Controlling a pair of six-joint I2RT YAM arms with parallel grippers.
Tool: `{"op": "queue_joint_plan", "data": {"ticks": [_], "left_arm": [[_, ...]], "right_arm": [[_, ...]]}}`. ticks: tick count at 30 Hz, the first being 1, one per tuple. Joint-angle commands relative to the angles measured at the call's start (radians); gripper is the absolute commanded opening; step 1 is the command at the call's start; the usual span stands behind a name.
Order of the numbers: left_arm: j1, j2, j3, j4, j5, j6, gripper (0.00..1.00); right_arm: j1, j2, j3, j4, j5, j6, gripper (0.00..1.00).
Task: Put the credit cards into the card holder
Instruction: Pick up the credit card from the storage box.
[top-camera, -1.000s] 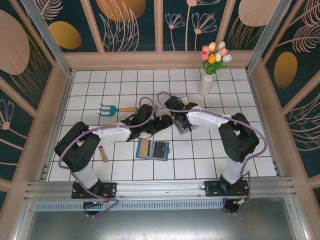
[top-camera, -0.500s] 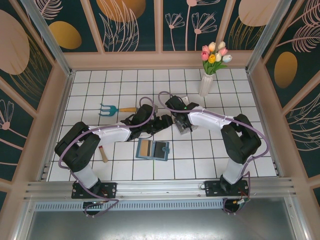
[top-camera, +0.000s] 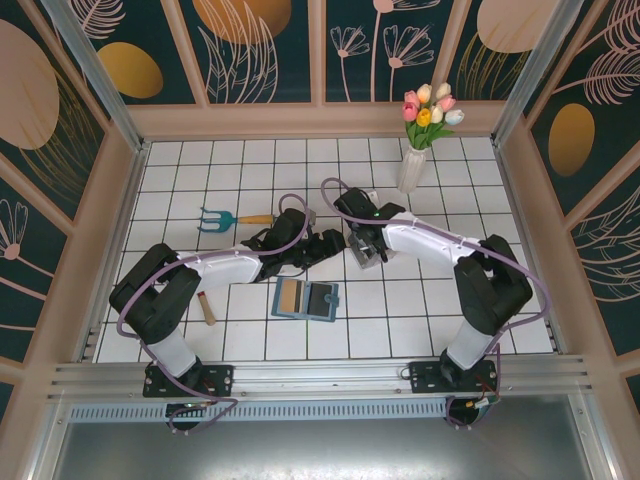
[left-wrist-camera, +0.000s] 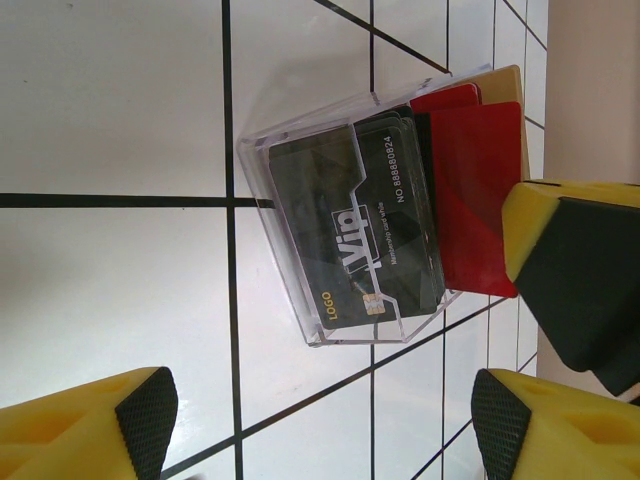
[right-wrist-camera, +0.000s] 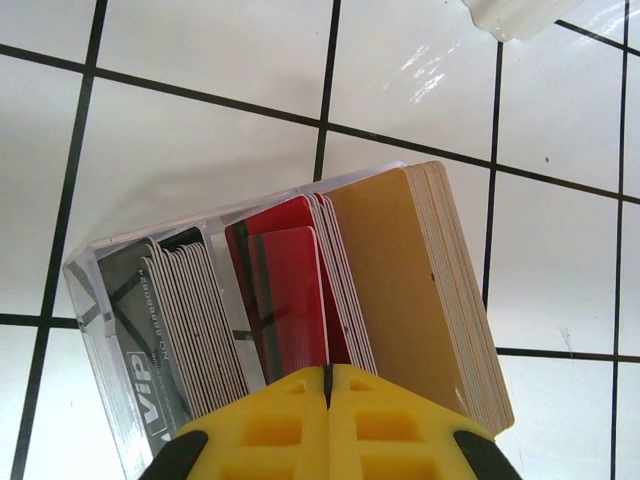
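Early stage: my right gripper pinches one red card in the rack, left gripper wide, wallet waiting at seven o'clock.

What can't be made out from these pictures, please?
- Right wrist: the lower edge of the red card sits behind the right gripper, jaws shut, so a grip is unconfirmed.
- Top view: the rack lies mostly under that gripper; its cards are too small to tell apart.
- Top view: slots of the card holder are too small to judge filled or empty.
- Left wrist: the tan cards are mostly behind red ones.
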Motion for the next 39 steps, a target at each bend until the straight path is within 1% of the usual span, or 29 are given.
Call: {"op": "queue_joint_plan", "data": {"ticks": [1,7,14,18,19,21,24,30,33,35,39], "left_arm": [[0.002,0.004,0.007,-0.008,-0.002,-0.001,0.79],[0.002,-0.026,0.002,-0.022,-0.03,0.013,0.79],[0.025,-0.105,-0.03,0.016,-0.025,0.021,0.8],[0.057,-0.159,-0.068,0.115,0.042,-0.001,0.8],[0.066,-0.167,-0.074,0.134,0.056,-0.011,0.81],[0.085,-0.18,-0.09,0.207,0.114,-0.034,0.8],[0.095,-0.182,-0.097,0.318,0.19,-0.075,0.8],[0.099,-0.157,-0.087,0.473,0.278,-0.135,0.77],[0.098,-0.147,-0.092,0.539,0.302,-0.167,0.72],[0.098,-0.146,-0.109,0.595,0.311,-0.196,0.64],[0.099,-0.159,-0.123,0.607,0.309,-0.203,0.47]], "right_arm": [[-0.008,-0.037,0.03,-0.051,-0.012,0.03,0.0],[-0.008,-0.094,0.041,-0.056,-0.059,0.071,0.0],[-0.021,-0.259,0.013,0.006,-0.218,0.126,0.0],[-0.058,-0.364,-0.035,0.097,-0.402,0.177,0.0],[-0.065,-0.386,-0.051,0.119,-0.424,0.194,0.0],[-0.1,-0.425,-0.072,0.157,-0.512,0.218,0.0],[-0.142,-0.468,-0.117,0.241,-0.712,0.271,0.0],[-0.202,-0.517,-0.205,0.423,-0.95,0.397,0.0],[-0.218,-0.522,-0.234,0.472,-1.013,0.434,0.0],[-0.232,-0.526,-0.262,0.51,-1.05,0.459,0.0],[-0.265,-0.526,-0.307,0.579,-1.116,0.507,0.0]]}}
